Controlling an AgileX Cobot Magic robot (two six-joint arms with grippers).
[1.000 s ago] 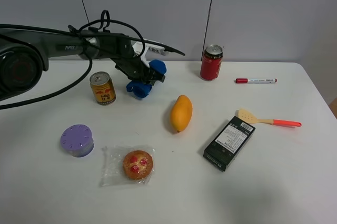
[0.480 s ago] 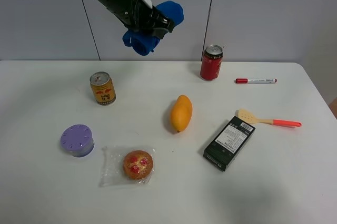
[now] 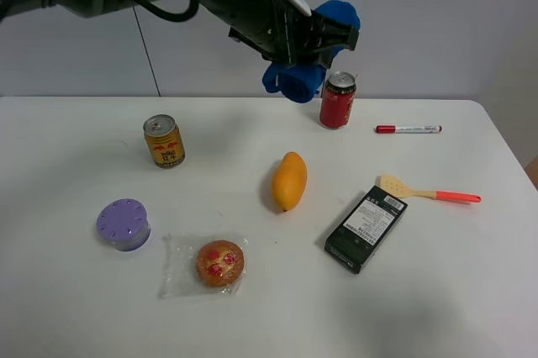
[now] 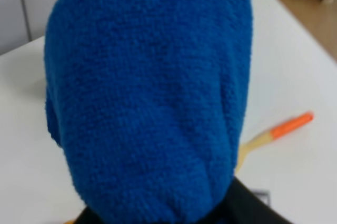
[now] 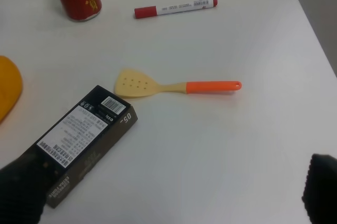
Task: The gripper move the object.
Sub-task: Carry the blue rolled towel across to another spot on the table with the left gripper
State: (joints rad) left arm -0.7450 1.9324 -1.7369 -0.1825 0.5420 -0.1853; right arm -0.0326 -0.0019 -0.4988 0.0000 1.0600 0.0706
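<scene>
**Left claw gripping the blue bundle in mid-air, above the red can**

The left arm is slanting in from the upper left corner of the high view, thick and black, with a white labelled block riding on top near the frame's edge. Its gripper (image 3: 313,37) is clamping the object (image 3: 293,81) across the waist, so one blue lump is bulging above the claw and the other is hanging below it. The bundle is hanging clear of the table (image 3: 76,307), just left of and above the red can (image 3: 338,99), against the grey wall panels.

In the left wrist view the blue cloth (image 4: 147,92) is filling nearly the whole frame and hiding the fingers. Only a dark edge of the claw is showing at the bottom, and an orange handle is peeking past the cloth.

The right gripper (image 5: 169,184) is showing only in its own wrist view, as two black finger parts cut off at opposite edges. Its jaws are standing wide apart over the table beside the black box (image 5: 84,142). The spatula (image 5: 176,85), the marker (image 5: 175,7) and the can are lying beyond them. The mango (image 3: 288,180) is cut off at that view's edge.
</scene>
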